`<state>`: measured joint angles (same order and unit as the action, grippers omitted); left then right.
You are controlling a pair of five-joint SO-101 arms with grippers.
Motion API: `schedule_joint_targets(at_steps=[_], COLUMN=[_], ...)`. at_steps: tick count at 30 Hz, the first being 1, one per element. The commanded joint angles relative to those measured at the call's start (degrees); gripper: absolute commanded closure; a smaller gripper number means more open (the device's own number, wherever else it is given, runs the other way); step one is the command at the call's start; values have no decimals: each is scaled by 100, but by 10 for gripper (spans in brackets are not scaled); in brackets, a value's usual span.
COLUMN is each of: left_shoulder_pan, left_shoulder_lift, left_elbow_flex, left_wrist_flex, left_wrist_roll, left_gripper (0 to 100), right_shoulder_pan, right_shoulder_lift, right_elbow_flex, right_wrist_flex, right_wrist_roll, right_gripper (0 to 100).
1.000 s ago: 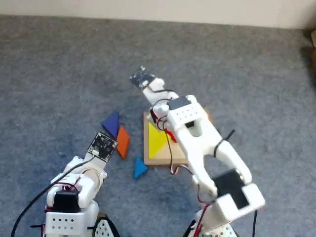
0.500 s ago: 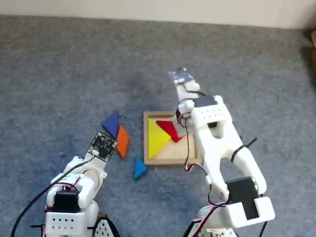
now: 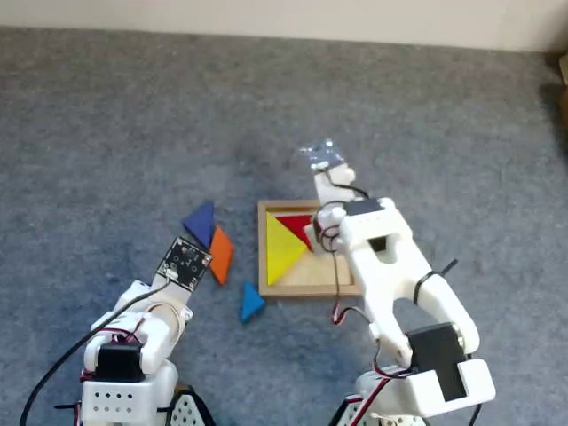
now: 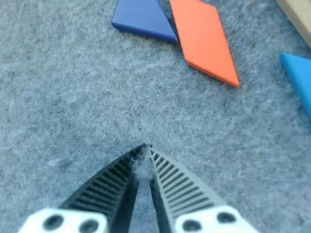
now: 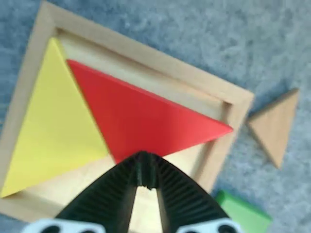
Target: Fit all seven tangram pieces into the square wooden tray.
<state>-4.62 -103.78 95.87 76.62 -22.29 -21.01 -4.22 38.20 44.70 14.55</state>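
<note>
Red triangle (image 5: 146, 126) shifted up against tray (image 5: 160, 63) edge.
Right claw (image 5: 144, 165) pinched closed, empty, likely nudging it flush; left claw (image 4: 144, 153) closed, parked.

One tray (image 3: 297, 292) holds two pieces: yellow triangle (image 3: 282, 248), red triangle (image 3: 297, 227). Left of the tray lie three: dark blue triangle (image 3: 201, 222), light blue triangle (image 3: 251, 303), orange parallelogram (image 3: 220, 253). Beside it two more: tan triangle (image 5: 276, 126), green piece (image 5: 243, 213).

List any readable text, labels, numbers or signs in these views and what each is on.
None readable.
The tray, red piece, yellow piece and orange piece are plain.
Any marking on the dark wrist board is too small to read.
</note>
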Motion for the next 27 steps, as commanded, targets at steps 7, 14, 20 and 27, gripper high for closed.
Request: schedule_joint_targets(at_steps=[7,14,20,27], left_shoulder_pan=[-40,-40,-40,-40], left_shoulder_lift=[-127,-127,-127,-127], left_elbow_flex=[127,127,127,127], left_wrist_flex=[18,18,18,18], left_wrist_roll=[-44,-44,-44,-44], left_gripper=[994,994,994,994], right_shoulder_pan=[-453,-549,-699,-479], right_shoulder_lift=[-207,-338,-1288,-2246], right_elbow_flex=[40,48,145,189], right_wrist_flex=[-716,-1095,-558,312], right_wrist_roll=[-70,-79,-79,-79], right_gripper=[991,991,991,991])
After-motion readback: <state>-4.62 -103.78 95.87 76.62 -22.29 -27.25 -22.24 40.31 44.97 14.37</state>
